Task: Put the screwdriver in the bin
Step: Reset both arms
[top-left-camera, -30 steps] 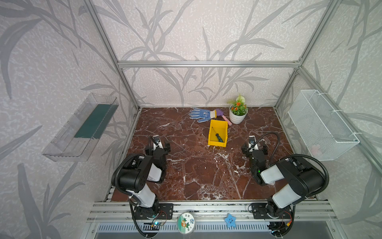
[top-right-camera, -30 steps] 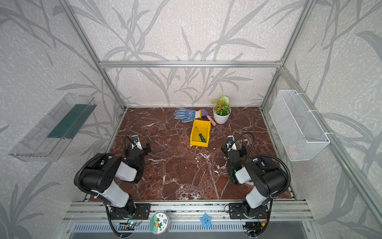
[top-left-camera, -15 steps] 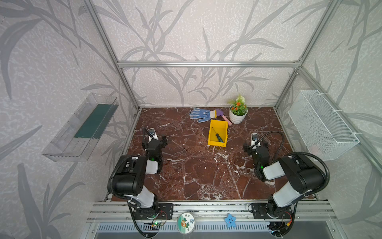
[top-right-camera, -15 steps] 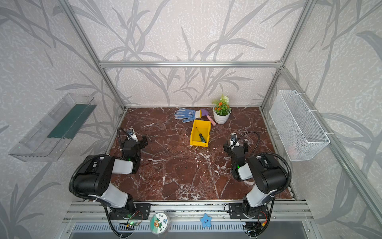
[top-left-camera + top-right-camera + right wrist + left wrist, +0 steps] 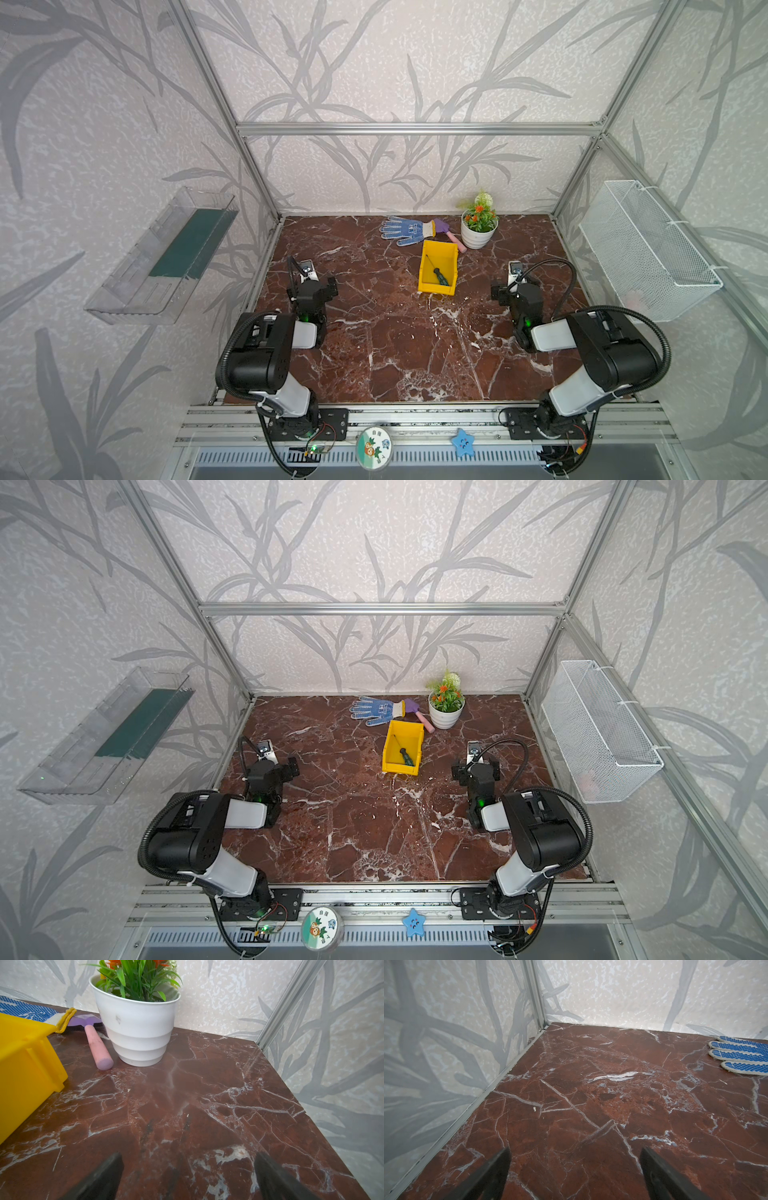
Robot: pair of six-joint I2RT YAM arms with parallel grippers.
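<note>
Screwdriver (image 5: 440, 275) lies inside bin (image 5: 436, 288), handle toward the robot's end, so job looks done. Both claws spread wide, empty: left gripper (image 5: 575, 1153), right gripper (image 5: 188, 1156), low over table (image 5: 395, 332), well apart from bin. Parking step: lift straight, don't nudge bin. Print on glove (image 5: 405, 229) and lettering on round badge (image 5: 373, 448) too small to read.

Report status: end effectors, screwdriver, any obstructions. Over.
Left end effector open, empty. Right end effector open, empty. Screwdriver lying inside the bin. Nothing blocking; glove, trowel, flowerpot sit behind bin.
</note>
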